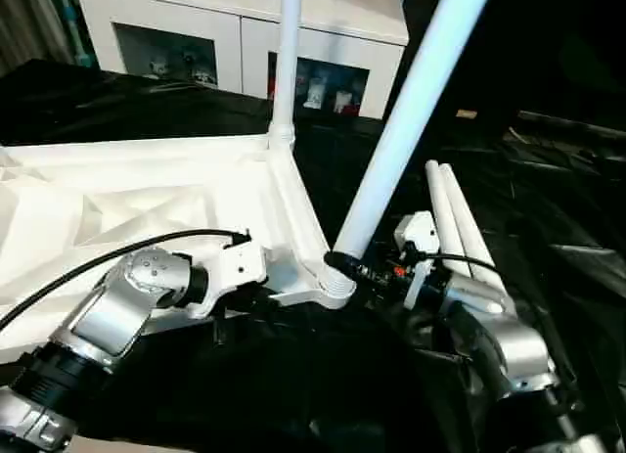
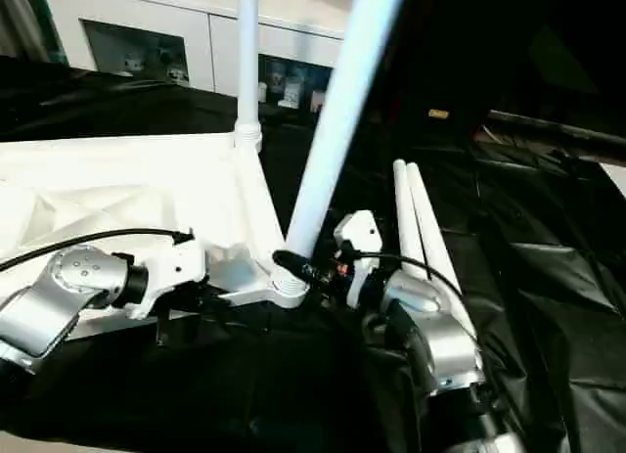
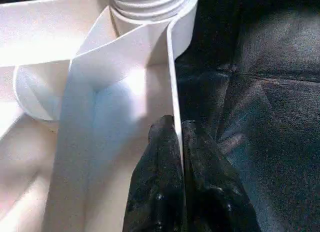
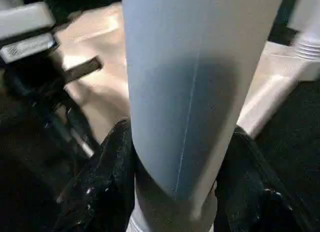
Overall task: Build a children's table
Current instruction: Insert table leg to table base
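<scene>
Lying underside-up on the black-draped work table (image 1: 548, 228), the tabletop (image 1: 147, 194) is the landmark. At its near corner socket (image 1: 337, 287) a leg (image 1: 406, 120) leans away rightward, clasped low by the right gripper (image 4: 175, 192). The left gripper (image 3: 179, 142) pinches the tabletop's side wall beside that socket.

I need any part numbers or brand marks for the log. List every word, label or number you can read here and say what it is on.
No text can be read in these pictures.
The small tan tag on the black cloth beyond the spare legs: too small to read.
The tabletop, the leg in the right gripper and the cabinet: no markings visible.
</scene>
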You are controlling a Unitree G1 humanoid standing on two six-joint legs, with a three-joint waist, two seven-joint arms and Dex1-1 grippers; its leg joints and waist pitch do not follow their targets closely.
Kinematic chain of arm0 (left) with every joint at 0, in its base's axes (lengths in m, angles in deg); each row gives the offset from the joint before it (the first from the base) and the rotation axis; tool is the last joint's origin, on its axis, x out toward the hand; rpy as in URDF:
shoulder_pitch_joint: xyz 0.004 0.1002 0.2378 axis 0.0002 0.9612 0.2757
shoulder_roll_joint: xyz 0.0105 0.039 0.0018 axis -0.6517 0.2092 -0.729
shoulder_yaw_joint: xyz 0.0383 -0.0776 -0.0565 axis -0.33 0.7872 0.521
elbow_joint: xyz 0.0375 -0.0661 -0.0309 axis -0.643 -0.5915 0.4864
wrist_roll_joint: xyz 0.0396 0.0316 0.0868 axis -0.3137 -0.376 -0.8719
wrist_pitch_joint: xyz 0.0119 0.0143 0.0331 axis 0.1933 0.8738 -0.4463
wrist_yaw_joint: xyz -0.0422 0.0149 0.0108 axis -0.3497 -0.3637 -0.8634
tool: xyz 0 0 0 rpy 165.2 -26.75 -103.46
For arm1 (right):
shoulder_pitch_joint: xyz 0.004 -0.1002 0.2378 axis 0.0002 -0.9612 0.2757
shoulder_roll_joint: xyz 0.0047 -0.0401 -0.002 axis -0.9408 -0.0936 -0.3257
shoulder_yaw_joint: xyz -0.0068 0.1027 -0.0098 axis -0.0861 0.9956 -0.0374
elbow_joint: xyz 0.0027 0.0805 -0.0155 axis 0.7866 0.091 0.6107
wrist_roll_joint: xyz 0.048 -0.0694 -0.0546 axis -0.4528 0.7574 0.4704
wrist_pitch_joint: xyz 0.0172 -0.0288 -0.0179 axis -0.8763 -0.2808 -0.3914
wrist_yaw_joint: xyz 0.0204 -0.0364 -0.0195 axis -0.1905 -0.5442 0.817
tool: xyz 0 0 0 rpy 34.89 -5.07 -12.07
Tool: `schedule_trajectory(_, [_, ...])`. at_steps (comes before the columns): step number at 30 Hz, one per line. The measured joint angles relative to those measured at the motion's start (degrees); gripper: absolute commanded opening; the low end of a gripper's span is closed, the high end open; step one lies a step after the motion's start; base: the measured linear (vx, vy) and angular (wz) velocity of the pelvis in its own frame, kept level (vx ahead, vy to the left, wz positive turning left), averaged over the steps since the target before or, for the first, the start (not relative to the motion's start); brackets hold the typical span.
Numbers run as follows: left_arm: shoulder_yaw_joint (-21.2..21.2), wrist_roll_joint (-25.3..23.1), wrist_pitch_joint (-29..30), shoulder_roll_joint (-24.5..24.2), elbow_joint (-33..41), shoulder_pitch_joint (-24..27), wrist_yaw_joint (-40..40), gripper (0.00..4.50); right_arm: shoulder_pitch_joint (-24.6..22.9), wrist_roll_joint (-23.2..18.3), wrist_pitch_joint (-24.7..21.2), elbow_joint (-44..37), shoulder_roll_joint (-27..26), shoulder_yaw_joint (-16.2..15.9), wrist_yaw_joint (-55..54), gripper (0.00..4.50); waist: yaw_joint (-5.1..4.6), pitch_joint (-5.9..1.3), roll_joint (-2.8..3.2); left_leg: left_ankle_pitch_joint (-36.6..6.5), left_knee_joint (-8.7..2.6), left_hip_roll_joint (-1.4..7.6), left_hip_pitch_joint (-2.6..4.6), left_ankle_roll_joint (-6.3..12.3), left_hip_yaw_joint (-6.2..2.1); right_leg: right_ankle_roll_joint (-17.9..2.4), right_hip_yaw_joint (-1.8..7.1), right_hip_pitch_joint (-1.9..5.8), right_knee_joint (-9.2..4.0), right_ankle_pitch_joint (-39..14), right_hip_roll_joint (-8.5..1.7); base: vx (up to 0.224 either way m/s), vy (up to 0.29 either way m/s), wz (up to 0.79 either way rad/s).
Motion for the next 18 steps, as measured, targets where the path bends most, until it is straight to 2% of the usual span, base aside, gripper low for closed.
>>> schedule_trajectory(3, [-0.03,-0.03,-0.02,-0.07,0.04,0.00,-0.38,0.00,-0.09,0.23,0.15,0.02,0.17,-0.14,0.47,1.84,-0.01,-0.14,-0.23,0.00,0.00,0.00,0.02,0.01,0.10,0.03,0.05,0.03,-0.07,-0.05,-0.01,0.000,0.000,0.00])
schedule_trajectory(10, [-0.03,-0.10,-0.06,0.11,0.04,0.00,-0.47,0.00,-0.28,-1.19,0.12,1.65,-0.79,1.19,0.46,1.84,0.01,-0.18,-0.26,0.00,-0.01,0.09,0.06,0.01,0.26,0.03,0.05,0.04,-0.08,-0.05,-0.03,0.000,0.000,0.00])
schedule_trajectory(18, [0.36,-0.35,-0.61,0.33,-0.46,-0.05,-0.20,0.00,-1.14,-9.04,-4.25,4.62,-4.78,8.03,-1.88,1.84,-0.06,0.07,0.10,0.00,-0.01,0.15,0.05,0.01,0.33,-0.06,0.04,0.04,-0.07,0.01,-0.03,0.000,0.000,0.00])
